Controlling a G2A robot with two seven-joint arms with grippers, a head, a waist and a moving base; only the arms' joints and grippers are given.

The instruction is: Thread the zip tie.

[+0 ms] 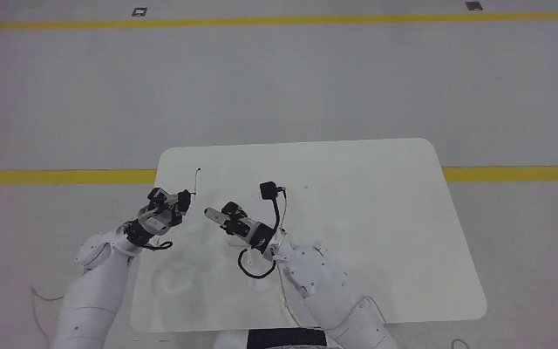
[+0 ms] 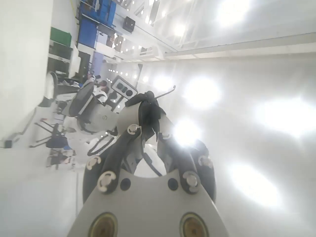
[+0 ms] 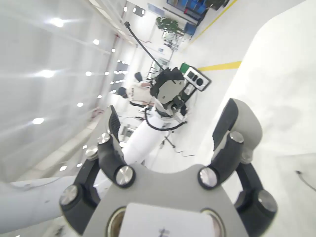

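My left gripper (image 2: pixel 148 103) is clenched on the zip tie (image 2: pixel 165 93), left of centre in the top view, and my right gripper (image 3: pixel 171 112) is released near it; its free end, faint from above, looks whippy, so I reckon a clumsy approach could knock it askew.
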